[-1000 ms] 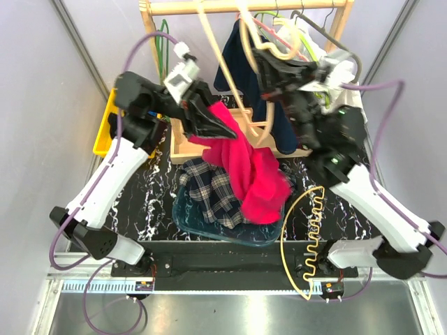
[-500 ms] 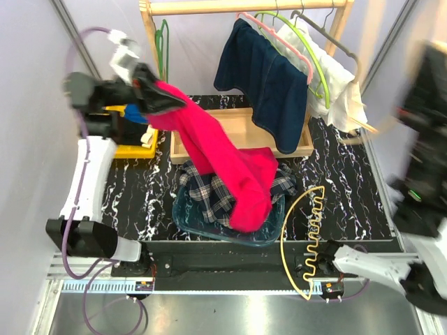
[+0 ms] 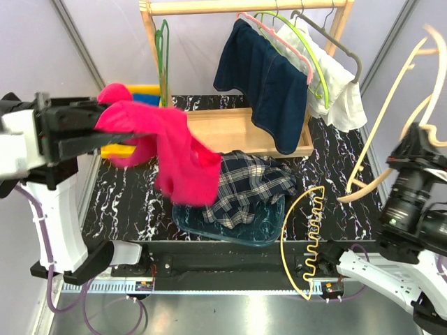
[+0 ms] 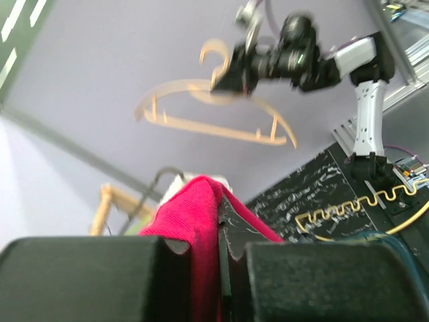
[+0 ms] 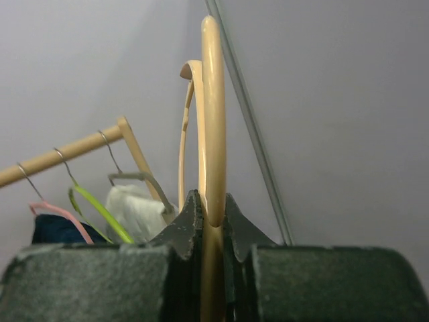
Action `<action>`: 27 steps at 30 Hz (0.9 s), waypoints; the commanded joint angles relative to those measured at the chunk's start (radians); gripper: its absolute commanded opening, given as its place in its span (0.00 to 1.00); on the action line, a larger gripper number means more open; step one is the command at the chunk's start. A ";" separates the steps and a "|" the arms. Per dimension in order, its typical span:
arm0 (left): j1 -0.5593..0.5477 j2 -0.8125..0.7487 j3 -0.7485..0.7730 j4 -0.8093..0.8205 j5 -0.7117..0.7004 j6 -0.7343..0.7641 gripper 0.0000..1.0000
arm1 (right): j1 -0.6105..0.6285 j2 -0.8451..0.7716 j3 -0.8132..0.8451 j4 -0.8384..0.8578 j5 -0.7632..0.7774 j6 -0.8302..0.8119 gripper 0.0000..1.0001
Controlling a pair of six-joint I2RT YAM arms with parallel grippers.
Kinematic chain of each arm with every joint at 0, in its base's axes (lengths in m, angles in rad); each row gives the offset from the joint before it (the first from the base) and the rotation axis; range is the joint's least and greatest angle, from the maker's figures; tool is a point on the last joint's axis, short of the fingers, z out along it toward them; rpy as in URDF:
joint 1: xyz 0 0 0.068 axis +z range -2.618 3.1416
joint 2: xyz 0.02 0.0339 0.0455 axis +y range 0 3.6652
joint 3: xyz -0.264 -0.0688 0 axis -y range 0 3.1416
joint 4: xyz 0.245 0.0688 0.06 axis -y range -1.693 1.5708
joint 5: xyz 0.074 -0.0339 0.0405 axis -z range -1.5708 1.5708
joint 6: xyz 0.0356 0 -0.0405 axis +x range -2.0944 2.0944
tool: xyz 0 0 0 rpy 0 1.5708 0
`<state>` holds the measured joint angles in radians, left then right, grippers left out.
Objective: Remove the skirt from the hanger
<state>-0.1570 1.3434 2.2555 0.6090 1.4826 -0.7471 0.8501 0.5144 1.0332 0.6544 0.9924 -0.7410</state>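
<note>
One skirt (image 3: 269,84), far side hidden

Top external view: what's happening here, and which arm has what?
The left end effector is shut on a red fabric skirt, holding it out to the left. The right end effector is shut on a bare pale beige curved hanger, raised at the right. The dark navy denim garment hangs on the thin pale pink hanger on the wooden rail, not yet removed. A blue-white plaid shirt lies heaped below.

Top camera looks down on the table (image 3: 133,202); both wrist cameras tilt upward, sharing the wooden hanger (image 4: 214,130)
</note>
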 commanded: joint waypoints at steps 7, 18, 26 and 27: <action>-0.139 0.131 0.145 -0.193 -0.071 0.135 0.10 | 0.000 0.038 -0.124 -0.068 0.685 0.190 0.00; -0.159 0.214 0.233 -0.176 -0.061 0.138 0.10 | 0.000 0.067 -0.171 -0.147 0.712 0.267 0.00; -0.203 0.270 0.332 -0.264 -0.087 0.236 0.09 | 0.029 0.090 -0.306 -0.058 0.690 0.252 0.00; -0.207 0.267 0.320 -0.264 -0.096 0.253 0.09 | 0.033 0.093 -0.318 -0.033 0.690 0.252 0.00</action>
<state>-0.3481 1.6085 2.5160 0.3798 1.4673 -0.5835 0.8631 0.5819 0.7605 0.5236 1.4818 -0.4965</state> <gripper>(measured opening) 0.100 0.107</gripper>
